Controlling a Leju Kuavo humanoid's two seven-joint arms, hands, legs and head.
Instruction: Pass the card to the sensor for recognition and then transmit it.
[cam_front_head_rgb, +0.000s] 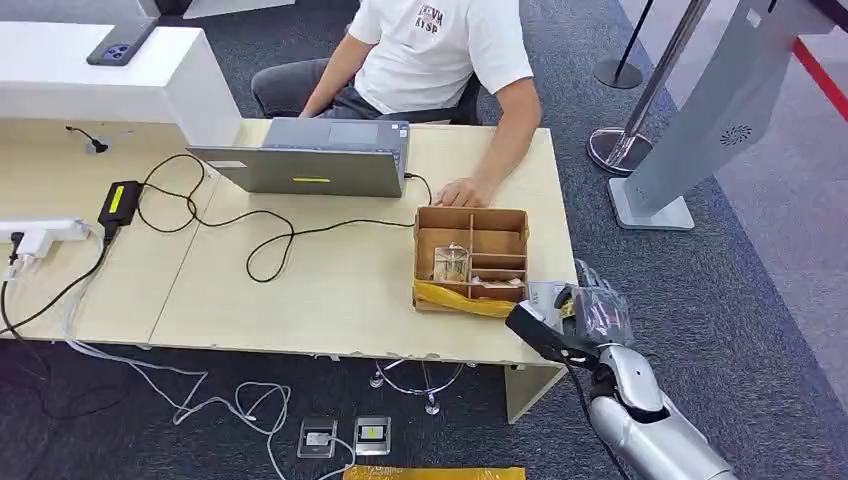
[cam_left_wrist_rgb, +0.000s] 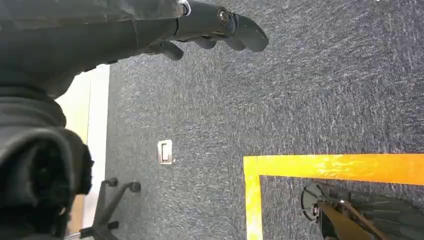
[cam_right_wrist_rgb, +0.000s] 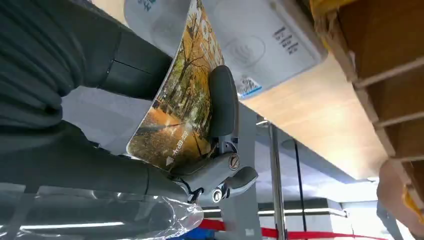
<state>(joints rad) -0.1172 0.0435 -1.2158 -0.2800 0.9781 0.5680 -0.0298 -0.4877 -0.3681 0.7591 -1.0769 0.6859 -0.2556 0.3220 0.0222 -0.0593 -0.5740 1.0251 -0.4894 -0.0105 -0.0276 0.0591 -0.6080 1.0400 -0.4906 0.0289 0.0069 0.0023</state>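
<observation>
My right hand (cam_front_head_rgb: 560, 325) hovers at the table's front right corner, wrapped in clear plastic. It pinches a card (cam_right_wrist_rgb: 185, 100) printed with an autumn tree photo between the thumb and a dark finger (cam_right_wrist_rgb: 222, 105). The card is bent and held just beside the white sensor pad (cam_right_wrist_rgb: 260, 40), which lies on the table (cam_front_head_rgb: 330, 290) next to a brown cardboard divider box (cam_front_head_rgb: 470, 255). I cannot tell whether card and sensor touch. My left hand (cam_left_wrist_rgb: 150, 30) hangs over the grey carpet with its fingers stretched out and holding nothing.
A person in a white shirt sits behind the table, one hand (cam_front_head_rgb: 460, 192) resting by the box. A grey laptop (cam_front_head_rgb: 310, 160), black cables and a power strip (cam_front_head_rgb: 40, 232) lie to the left. A grey kiosk (cam_front_head_rgb: 700, 130) and stanchion base (cam_front_head_rgb: 618, 150) stand to the right.
</observation>
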